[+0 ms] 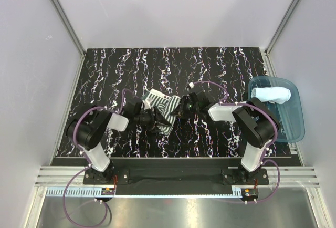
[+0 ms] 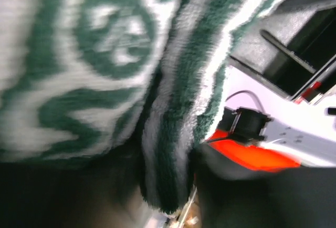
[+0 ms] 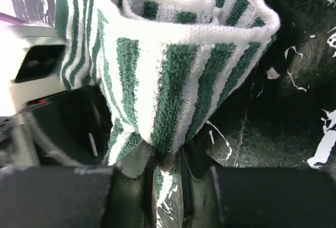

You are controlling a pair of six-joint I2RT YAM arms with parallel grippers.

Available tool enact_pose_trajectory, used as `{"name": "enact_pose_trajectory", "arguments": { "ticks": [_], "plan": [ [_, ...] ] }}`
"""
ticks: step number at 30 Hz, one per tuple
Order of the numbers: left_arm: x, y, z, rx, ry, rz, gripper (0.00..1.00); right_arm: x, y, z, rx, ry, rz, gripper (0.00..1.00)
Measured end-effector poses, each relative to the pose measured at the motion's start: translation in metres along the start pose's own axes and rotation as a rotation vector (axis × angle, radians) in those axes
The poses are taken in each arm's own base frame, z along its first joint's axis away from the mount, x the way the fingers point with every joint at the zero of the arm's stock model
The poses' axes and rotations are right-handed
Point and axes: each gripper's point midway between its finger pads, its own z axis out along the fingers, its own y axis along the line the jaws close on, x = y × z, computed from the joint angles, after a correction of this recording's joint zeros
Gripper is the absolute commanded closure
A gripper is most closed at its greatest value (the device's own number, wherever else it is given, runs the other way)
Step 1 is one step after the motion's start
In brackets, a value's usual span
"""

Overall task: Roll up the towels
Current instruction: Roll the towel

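The striped green-and-white towel (image 1: pixel 164 110) lies partly rolled at the table's middle. My left gripper (image 1: pixel 153 116) is at its near left end, half open at a fold of it; the cloth (image 2: pixel 173 133) fills the left wrist view and hides the fingers. My right gripper (image 1: pixel 182 109) is at its right end, shut on the rolled end (image 3: pixel 173 70), which shows as a loose coil. The pale blue towel (image 1: pixel 272 93) lies rolled in the tray at the right.
The translucent blue tray (image 1: pixel 294 123) stands at the table's right edge. The tabletop (image 1: pixel 105 70) is black with white marbling. Grey walls close in the left, back and right sides.
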Motion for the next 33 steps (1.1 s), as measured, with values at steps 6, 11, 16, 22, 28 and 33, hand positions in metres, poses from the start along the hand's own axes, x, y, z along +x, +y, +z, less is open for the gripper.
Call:
{"name": "enact_pose_trajectory", "arguments": {
  "ticks": [6, 11, 16, 22, 28, 33],
  "plan": [
    [-0.01, -0.01, -0.013, -0.133, -0.046, 0.125, 0.3, 0.0, -0.001, 0.0, 0.034, 0.013, 0.011, 0.96],
    [-0.018, -0.011, -0.035, -0.35, -0.143, 0.263, 0.28, 0.002, -0.003, -0.004, 0.086, 0.034, 0.028, 0.97],
    [-0.013, -0.051, -0.055, -0.468, -0.255, 0.544, 0.28, 0.003, -0.004, -0.007, 0.132, 0.061, 0.044, 0.98],
    [0.018, -0.087, -0.052, -0.478, -0.297, 0.883, 0.24, 0.005, -0.004, -0.012, 0.189, 0.092, 0.055, 0.98],
    [0.019, -0.056, -0.031, -0.626, -0.247, 1.004, 0.25, 0.01, -0.005, -0.016, 0.218, 0.117, 0.062, 0.97],
    [0.016, -0.03, -0.016, -0.706, -0.207, 1.025, 0.25, 0.012, -0.006, -0.017, 0.225, 0.126, 0.064, 0.97]
  ]
}}
